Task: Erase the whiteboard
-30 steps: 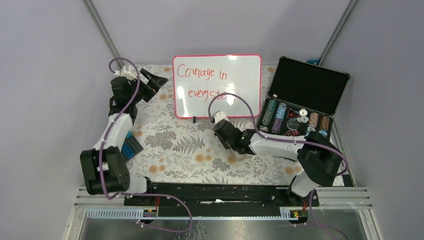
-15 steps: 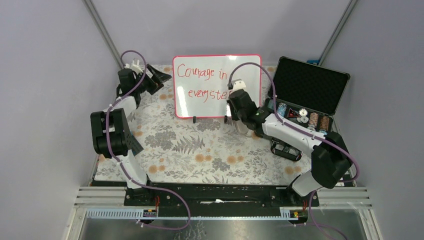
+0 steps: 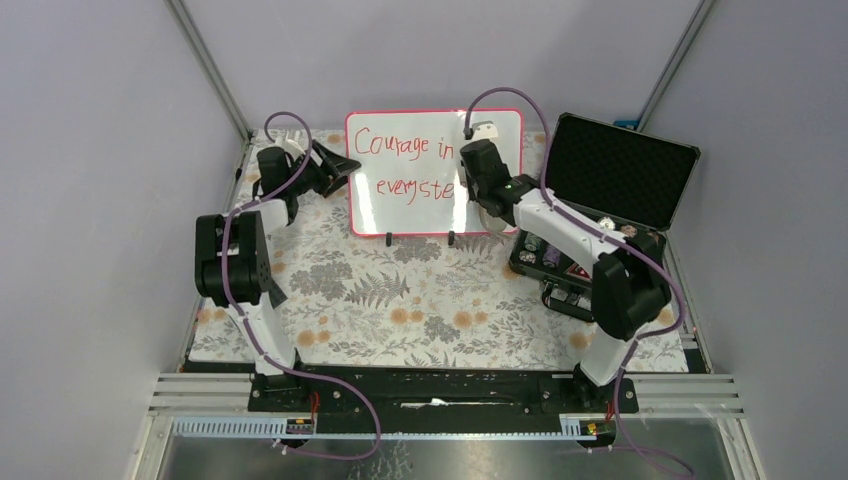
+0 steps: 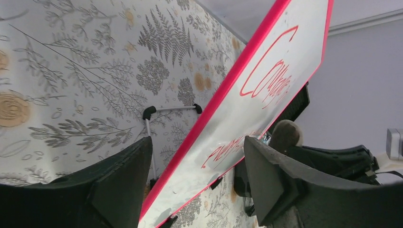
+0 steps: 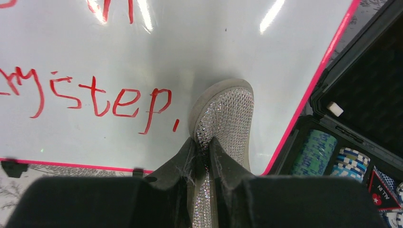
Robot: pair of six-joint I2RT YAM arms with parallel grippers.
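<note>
Right wrist: right end effector [image 5: 206,145] pinches sparkly eraser [image 5: 225,114] against whiteboard [image 5: 142,57].

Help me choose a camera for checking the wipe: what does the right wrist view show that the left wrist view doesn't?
Only the right wrist view: the right pincer shut on a studded grey eraser beside "step", and poker chips. Only the left wrist view: the open left pincer straddling the whiteboard at its edge, and its rear wire support. Both: the whiteboard with red writing.
</note>
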